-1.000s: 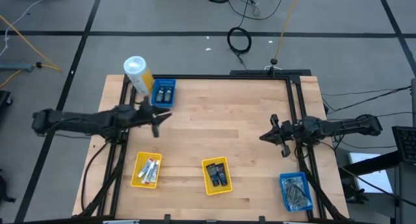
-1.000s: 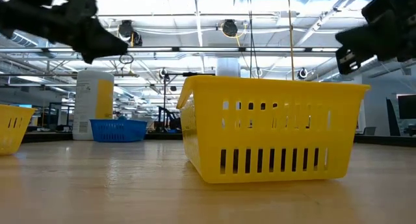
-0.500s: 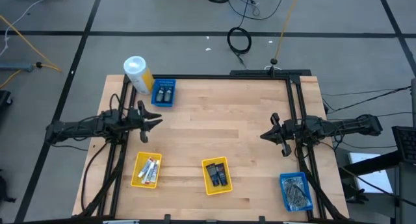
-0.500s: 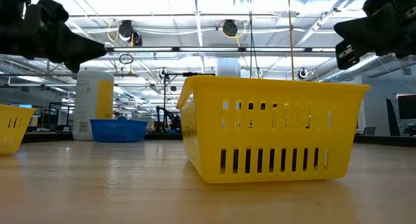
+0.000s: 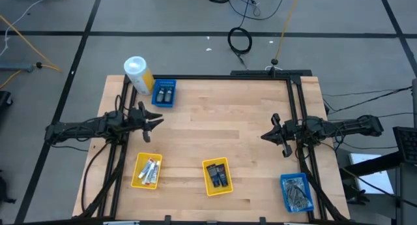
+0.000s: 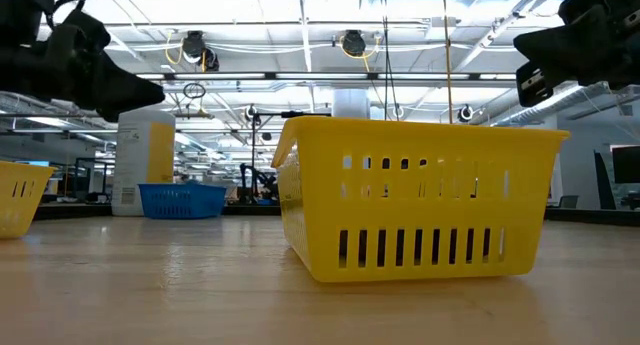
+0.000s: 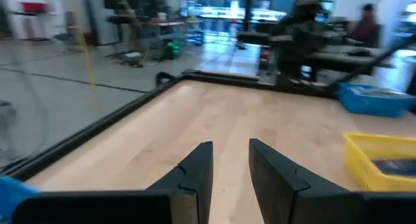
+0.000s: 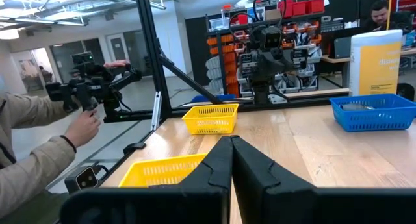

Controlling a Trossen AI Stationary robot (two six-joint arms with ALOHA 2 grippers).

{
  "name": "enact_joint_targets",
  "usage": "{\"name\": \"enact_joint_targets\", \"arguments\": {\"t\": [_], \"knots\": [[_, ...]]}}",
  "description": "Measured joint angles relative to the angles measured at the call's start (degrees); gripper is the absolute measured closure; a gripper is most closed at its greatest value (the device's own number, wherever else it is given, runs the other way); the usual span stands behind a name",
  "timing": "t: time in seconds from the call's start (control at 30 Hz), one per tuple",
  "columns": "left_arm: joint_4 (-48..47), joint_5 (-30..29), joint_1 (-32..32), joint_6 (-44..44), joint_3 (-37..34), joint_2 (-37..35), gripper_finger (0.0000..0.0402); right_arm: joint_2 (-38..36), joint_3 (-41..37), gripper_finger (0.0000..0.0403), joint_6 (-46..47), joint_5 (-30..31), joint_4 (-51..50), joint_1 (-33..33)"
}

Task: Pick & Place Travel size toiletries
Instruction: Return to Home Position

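Since nothing was left loose ahead, the blue tray with two dark bottles was logged nearest the left gripper, off beside its slightly parted fingers; right gripper was noted pressed closed.

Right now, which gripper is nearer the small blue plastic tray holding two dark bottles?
Left. The left gripper hovers close beside the blue tray; the right gripper is far off, by the right edge of the table.

Two yellow trays, two blue trays — one canister.
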Motion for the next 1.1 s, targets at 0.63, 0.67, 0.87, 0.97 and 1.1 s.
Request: {"name": "enact_joint_targets", "arguments": {"t": [0.63,0.67,0.87,0.97,1.1], "knots": [[0.55,9.87,-2.86,6.96,-0.95,-4.20,0.0305,0.02,0.02,0.0403,0.00,0.01,0.01,0.01],[0.54,9.87,-2.86,7.06,-0.95,-4.20,0.0305,0.02,0.02,0.0403,-0.02,0.02,0.02,0.00],[1.13,9.75,-2.86,7.25,-0.99,-4.20,0.0305,0.02,0.02,0.0403,-0.01,0.01,0.00,0.00],[2.55,9.50,-2.86,6.71,-1.18,-4.06,0.0305,0.02,0.02,0.0403,0.00,0.02,0.02,0.02],[3.01,9.51,-2.86,6.99,-1.19,-3.69,0.0305,0.02,0.04,0.0403,0.00,0.01,0.01,0.00]]}}
